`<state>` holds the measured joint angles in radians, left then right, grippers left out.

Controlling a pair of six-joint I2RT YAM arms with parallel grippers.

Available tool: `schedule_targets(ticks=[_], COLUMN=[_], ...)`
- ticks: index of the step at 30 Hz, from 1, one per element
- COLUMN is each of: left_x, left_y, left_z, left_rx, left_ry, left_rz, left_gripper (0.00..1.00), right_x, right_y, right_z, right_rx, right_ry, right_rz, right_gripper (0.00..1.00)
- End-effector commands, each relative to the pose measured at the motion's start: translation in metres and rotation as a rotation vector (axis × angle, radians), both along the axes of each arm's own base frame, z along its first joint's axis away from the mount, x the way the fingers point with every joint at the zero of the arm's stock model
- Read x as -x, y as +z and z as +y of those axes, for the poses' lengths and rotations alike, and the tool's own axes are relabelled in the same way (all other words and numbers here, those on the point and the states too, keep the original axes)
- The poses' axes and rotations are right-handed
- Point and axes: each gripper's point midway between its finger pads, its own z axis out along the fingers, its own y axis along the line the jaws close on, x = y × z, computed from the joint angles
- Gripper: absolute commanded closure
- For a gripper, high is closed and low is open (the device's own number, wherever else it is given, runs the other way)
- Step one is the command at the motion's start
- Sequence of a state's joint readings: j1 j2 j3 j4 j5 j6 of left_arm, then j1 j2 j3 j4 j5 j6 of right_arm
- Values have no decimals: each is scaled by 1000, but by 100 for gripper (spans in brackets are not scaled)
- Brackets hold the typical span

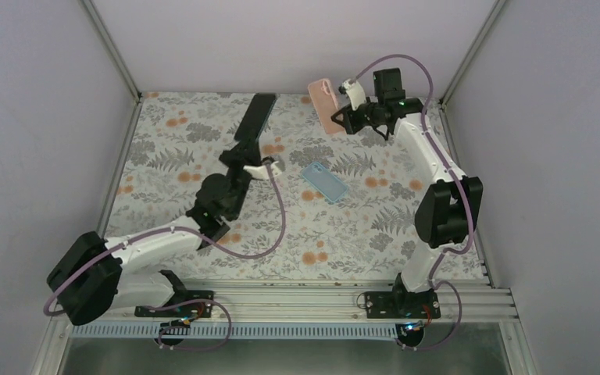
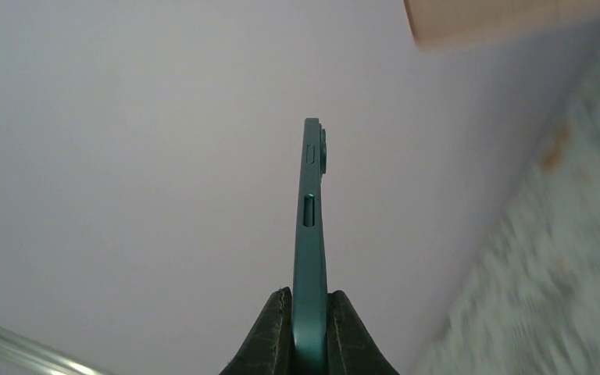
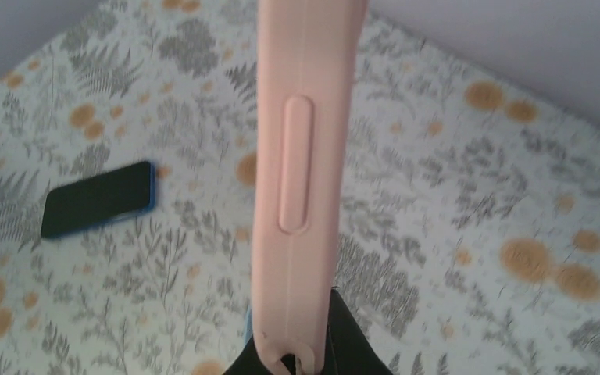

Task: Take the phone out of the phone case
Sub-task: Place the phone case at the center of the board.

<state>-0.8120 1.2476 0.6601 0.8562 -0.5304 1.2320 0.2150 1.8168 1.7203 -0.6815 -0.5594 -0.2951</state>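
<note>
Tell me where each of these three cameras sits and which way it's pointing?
Top camera: fixed above and behind the arms, looking down on the flowered table; the left arm and right arm show whole.
Left wrist camera: rides the left arm, looking along its jaws, shut on a green phone, toward a plain wall.
Right wrist camera: rides the right arm, looking down at the table past its jaws, shut on a pink case.
Shared: the top and right wrist views both show the blue phone lying on the table.
</note>
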Motion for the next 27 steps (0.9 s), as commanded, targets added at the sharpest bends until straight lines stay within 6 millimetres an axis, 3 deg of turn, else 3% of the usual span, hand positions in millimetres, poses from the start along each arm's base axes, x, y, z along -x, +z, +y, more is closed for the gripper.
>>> schedule_targets(ticks=[1,5,8,11,18,23,27], left_x=[-4,-16,-17,-11,-1,1,7], left_y=[-50,-94,-130,-160,-215,-239,-271], left_z=[59,132,170,196,223,234,231], left_rx=[-135,-206,-242,-277,-326,-349,-382], left_ry=[162,317,375,434,460,472,423], left_rz=[62,157,234,273,369,449,605], left_gripper=[98,98,98,98,98,98,98], right_x=[47,76,88,98,116,116,119], right_y=[-43,-80,-103,-125,-174,-181,-186], right_z=[-15,-50,-79,-103,-126,-139,-148], right_rx=[85,136,128,112,112,139,176], right_ry=[69,55,16,-21,-62,-104,-114], right_rz=[150,288,357,415,561,584,625], right_gripper=[97,97,96,96,96,96,79])
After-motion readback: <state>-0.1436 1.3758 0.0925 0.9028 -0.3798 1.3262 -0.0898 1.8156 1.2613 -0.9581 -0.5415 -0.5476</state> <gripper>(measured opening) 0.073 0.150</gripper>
